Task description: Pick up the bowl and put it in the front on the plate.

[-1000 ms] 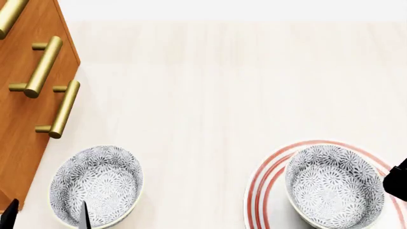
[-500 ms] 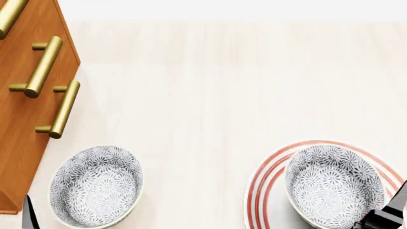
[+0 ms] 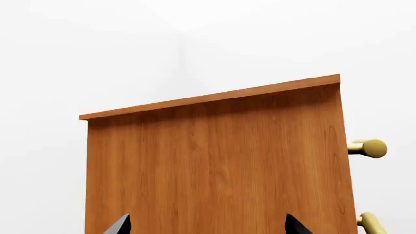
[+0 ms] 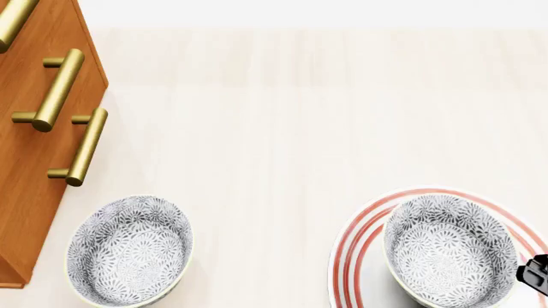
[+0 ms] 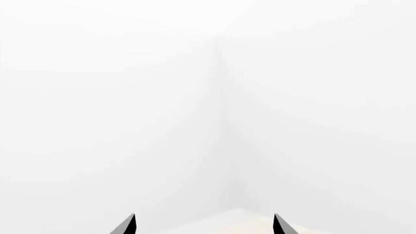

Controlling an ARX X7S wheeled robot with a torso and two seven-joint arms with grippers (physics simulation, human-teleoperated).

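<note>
My right claw [image 5: 202,225] has its two dark tips spread wide with nothing between them, pointed at a bare white wall corner. In the head view only a dark bit of that arm shows, at the plate's [image 4: 355,256] near right rim. The bowl [image 4: 448,249] sits upright on the plate just beside that bit, mouth up; being round, it has no long axis. The plate runs off the view's lower edge. My left claw [image 3: 206,225] is spread too, holding nothing, facing the flat side of the wooden cabinet [image 3: 217,165], whose brass handles [image 3: 368,148] stick out past one edge. A second bowl [image 4: 130,250] stands near the cabinet's foot. Between the two bowls and beyond them lies the pale tabletop [image 4: 283,128].
</note>
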